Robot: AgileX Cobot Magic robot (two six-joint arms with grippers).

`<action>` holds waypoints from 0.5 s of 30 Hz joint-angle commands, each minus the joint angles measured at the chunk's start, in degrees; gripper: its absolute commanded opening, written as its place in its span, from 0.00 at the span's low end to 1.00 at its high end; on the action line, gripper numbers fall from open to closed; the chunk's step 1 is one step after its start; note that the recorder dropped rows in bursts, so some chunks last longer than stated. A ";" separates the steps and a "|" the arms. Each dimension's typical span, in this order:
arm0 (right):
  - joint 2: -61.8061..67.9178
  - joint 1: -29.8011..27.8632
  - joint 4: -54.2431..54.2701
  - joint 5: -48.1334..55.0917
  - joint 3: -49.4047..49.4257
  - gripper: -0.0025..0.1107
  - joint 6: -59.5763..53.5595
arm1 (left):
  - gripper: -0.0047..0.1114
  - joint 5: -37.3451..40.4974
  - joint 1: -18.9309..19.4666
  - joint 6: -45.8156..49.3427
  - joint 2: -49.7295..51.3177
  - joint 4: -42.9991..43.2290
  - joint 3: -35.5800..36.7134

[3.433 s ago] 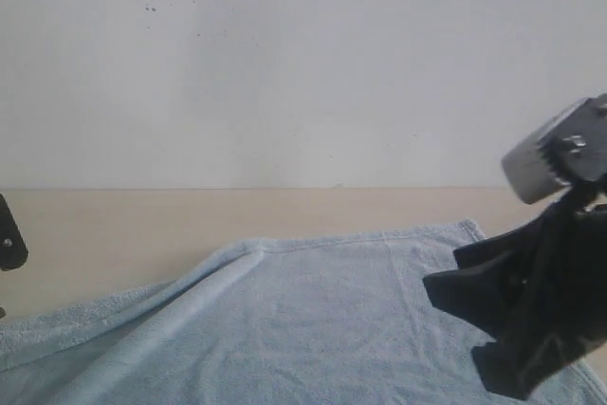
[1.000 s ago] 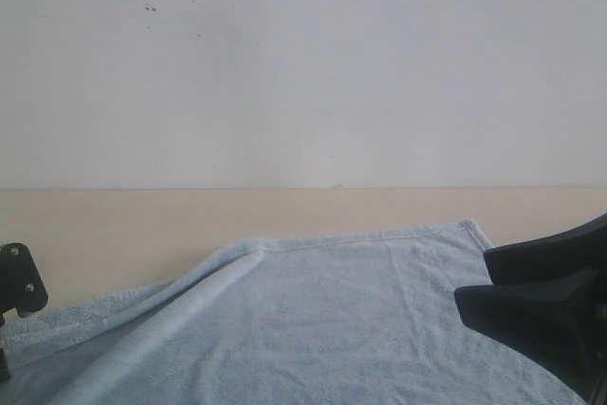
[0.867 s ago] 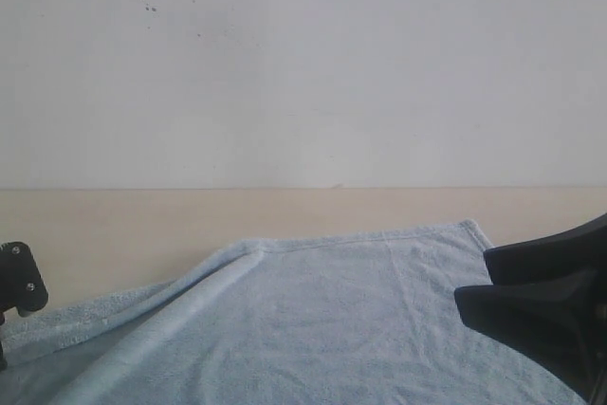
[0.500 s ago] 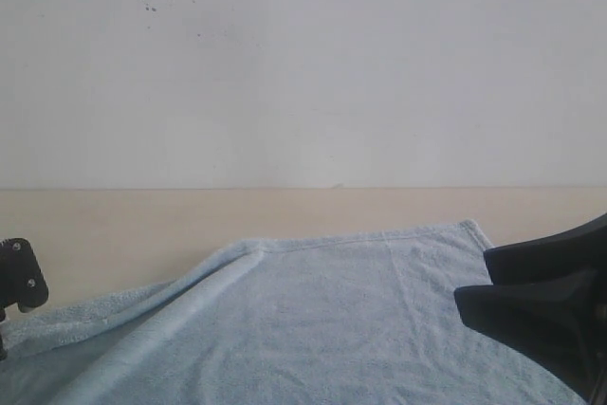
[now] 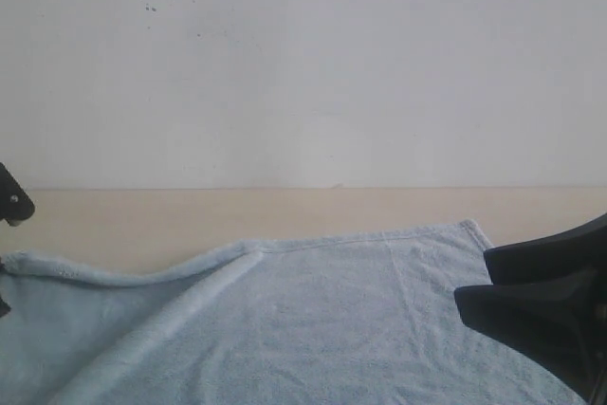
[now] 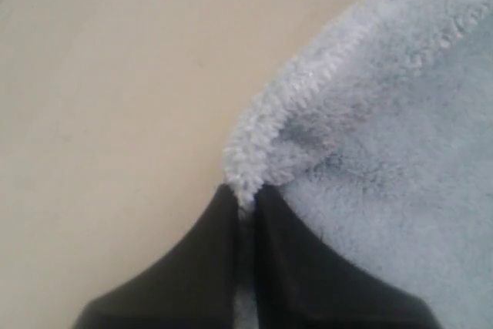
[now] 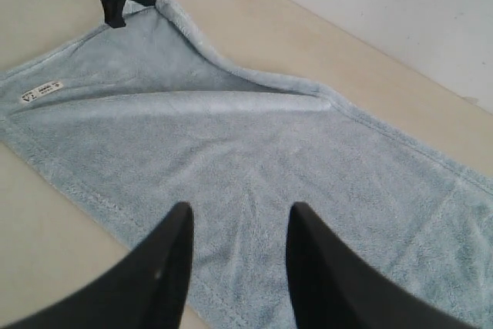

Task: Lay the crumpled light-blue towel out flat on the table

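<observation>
Within left hand (image 6: 245, 199), towel (image 6: 385, 129) hem.

The towel (image 5: 313, 320) lies on the desk (image 5: 285, 211), covering its near part; bare desk runs behind it up to the wall (image 5: 303, 64); the left end effector (image 6: 245, 196) sits at the towel's far left corner, clamped on the hem there; the right end effector (image 7: 235, 229) hangs over the towel's right side, clear of it.
</observation>
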 commanded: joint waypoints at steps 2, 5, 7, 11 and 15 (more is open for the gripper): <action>-0.27 -0.07 1.85 -0.14 0.05 0.37 0.24 | 0.08 -1.52 4.62 -6.65 4.19 0.03 -3.90; -0.27 -0.07 3.02 0.58 0.05 0.37 0.24 | 0.08 -1.22 7.14 -13.18 8.82 0.03 -6.94; -0.27 -0.07 3.15 1.34 0.05 0.37 0.24 | 0.15 -0.31 7.68 -14.18 11.40 0.03 -8.27; -0.27 -0.07 3.15 3.11 0.05 0.37 -0.22 | 0.53 -3.21 7.43 -14.64 13.41 -2.98 -9.17; -0.27 -0.07 3.41 3.92 0.05 0.37 -0.22 | 0.66 -5.94 7.43 -18.84 12.36 -7.77 -10.27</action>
